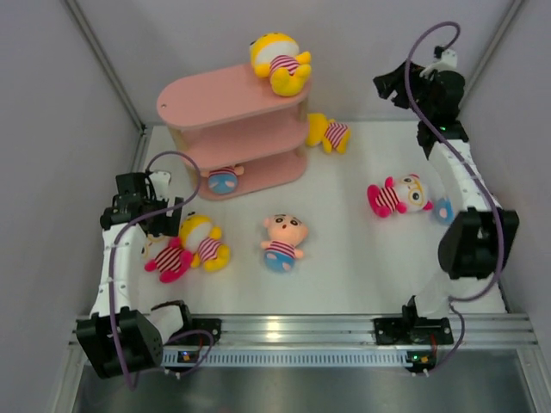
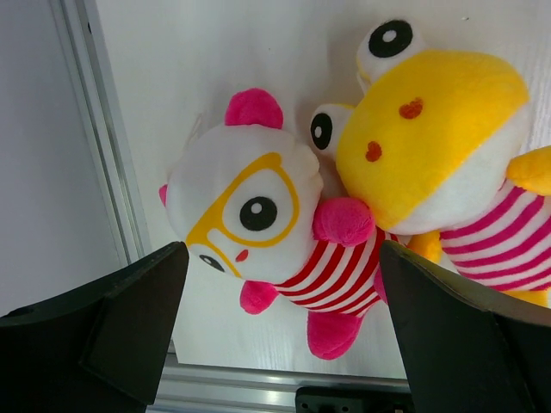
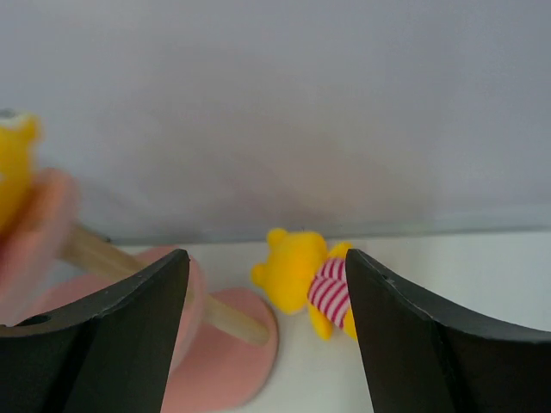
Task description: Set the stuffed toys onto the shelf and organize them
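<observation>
Your left claw: wide over the pink toy in front of the shelf, set to grab.
Your right claw: wide, empty.

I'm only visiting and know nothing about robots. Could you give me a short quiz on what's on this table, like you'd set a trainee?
1. True or false: a yellow plush toy in a red-and-white striped shirt lies on the top board of the pink three-tier shelf with wooden uprights.
2. The left end effector hangs over: A) a pink-limbed plush toy with yellow glasses pressed against a second yellow plush toy; B) one peach-faced toy alone; C) a shelf board.
3. Fill in: the jaws of the right end effector stand ___, with nothing between them.
Key: 1 true; 2 A; 3 open.
</observation>
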{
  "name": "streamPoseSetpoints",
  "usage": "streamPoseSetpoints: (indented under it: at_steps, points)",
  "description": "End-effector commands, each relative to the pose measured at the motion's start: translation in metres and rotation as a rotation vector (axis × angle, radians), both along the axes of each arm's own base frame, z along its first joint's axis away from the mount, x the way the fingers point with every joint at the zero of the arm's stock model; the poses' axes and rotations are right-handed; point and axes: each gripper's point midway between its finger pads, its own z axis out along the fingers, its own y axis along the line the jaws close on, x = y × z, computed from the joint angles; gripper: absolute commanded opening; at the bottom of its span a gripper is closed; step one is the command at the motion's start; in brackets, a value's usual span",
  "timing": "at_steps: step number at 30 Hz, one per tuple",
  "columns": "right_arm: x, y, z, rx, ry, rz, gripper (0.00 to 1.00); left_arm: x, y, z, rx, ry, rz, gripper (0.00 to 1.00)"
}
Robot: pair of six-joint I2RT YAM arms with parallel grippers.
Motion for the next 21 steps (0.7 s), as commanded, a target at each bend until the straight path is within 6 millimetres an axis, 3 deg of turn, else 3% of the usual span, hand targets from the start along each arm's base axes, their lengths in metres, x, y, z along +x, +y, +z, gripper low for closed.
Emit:
streamPoseSetpoints:
  at_steps: [1, 2, 3, 4, 5, 6, 8, 12, 14, 15, 18, 21]
  points:
    - [0.057, 0.022, -0.136, 0.094, 0.299, 0.122, 0.73, 0.005, -0.011, 0.019, -0.045, -0.044, -0.047, 0.99]
    - [0.069, 0.027, -0.130, 0.102, 0.275, 0.158, 0.73, 0.005, -0.011, 0.020, -0.047, -0.043, -0.048, 0.99]
    - [0.087, 0.030, -0.167, 0.115, 0.330, 0.167, 0.74, 0.007, -0.012, 0.023, -0.048, -0.048, -0.052, 0.99]
    - [0.096, 0.034, -0.177, 0.120, 0.336, 0.179, 0.74, 0.007, -0.012, 0.024, -0.050, -0.049, -0.057, 0.99]
    - [0.107, 0.040, -0.170, 0.118, 0.305, 0.205, 0.75, 0.006, -0.013, 0.024, -0.054, -0.043, -0.059, 0.99]
    - [0.116, 0.047, -0.199, 0.119, 0.346, 0.218, 0.75, 0.008, -0.013, 0.027, -0.052, -0.051, -0.059, 0.99]
    - [0.131, 0.056, -0.216, 0.117, 0.352, 0.226, 0.77, 0.009, -0.013, 0.027, -0.057, -0.050, -0.054, 0.99]
    - [0.142, 0.081, -0.236, 0.154, 0.346, 0.253, 0.77, 0.011, -0.013, 0.026, -0.061, -0.041, -0.045, 0.99]
    - [0.147, 0.086, -0.246, 0.158, 0.344, 0.243, 0.77, 0.011, -0.013, 0.024, -0.062, -0.031, -0.044, 0.99]
    - [0.148, 0.090, -0.262, 0.180, 0.371, 0.244, 0.77, 0.012, -0.012, 0.024, -0.059, -0.031, -0.042, 0.99]
    - [0.152, 0.093, -0.284, 0.239, 0.402, 0.238, 0.73, 0.013, -0.012, 0.023, -0.059, -0.026, -0.040, 0.99]
    - [0.154, 0.100, -0.293, 0.284, 0.406, 0.247, 0.73, 0.014, -0.012, 0.021, -0.058, -0.016, -0.042, 0.99]
